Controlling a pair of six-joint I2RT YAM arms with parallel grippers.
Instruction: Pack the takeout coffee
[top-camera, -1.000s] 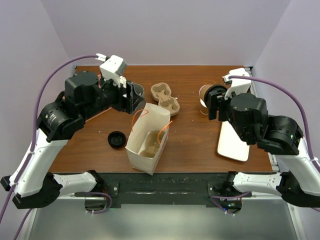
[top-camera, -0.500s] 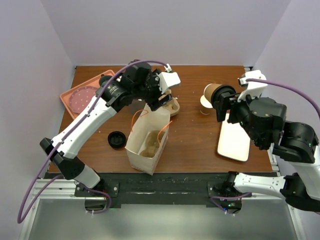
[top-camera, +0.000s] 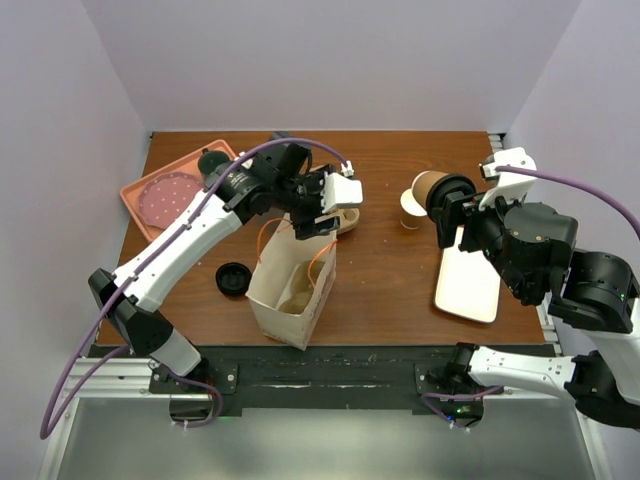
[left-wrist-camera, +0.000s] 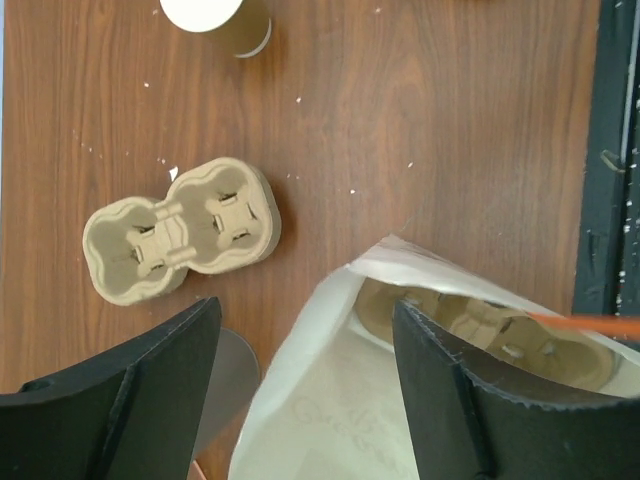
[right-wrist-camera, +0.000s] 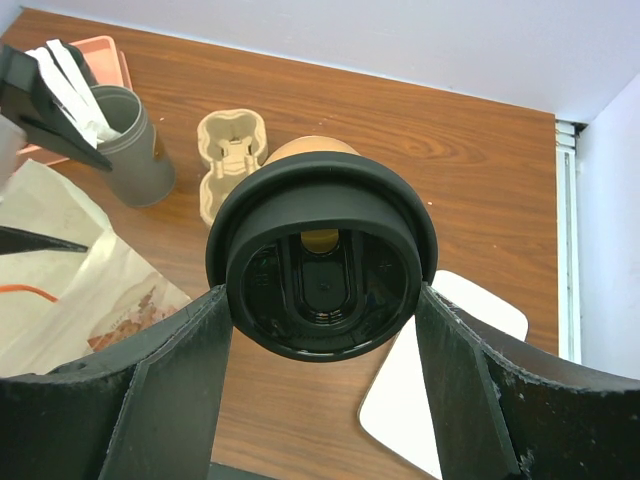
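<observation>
The takeout coffee (right-wrist-camera: 322, 262), a tan cup with a black lid, lies on its side in the air, lid facing the wrist camera. My right gripper (right-wrist-camera: 322, 300) is shut on it, one finger on each side of the lid. From above, the cup (top-camera: 432, 187) and right gripper (top-camera: 447, 203) hang over the table's right part. The white paper bag (top-camera: 295, 280) stands open at the front middle with a cardboard carrier (left-wrist-camera: 480, 320) inside. My left gripper (left-wrist-camera: 305, 320) is open over the bag's back edge, holding nothing.
A second cardboard carrier (left-wrist-camera: 180, 230) lies behind the bag. A lidless cup (left-wrist-camera: 215, 20) stands beside the held one. A grey tumbler with white utensils (right-wrist-camera: 130, 150), a pink tray (top-camera: 165, 195), a loose black lid (top-camera: 233, 278) and a white tray (top-camera: 467, 280) are around.
My left arm swung a little right and down over the bag, uncovering the pink tray. The bag's mouth has shifted a little. My right gripper drifted slightly right with the cup.
</observation>
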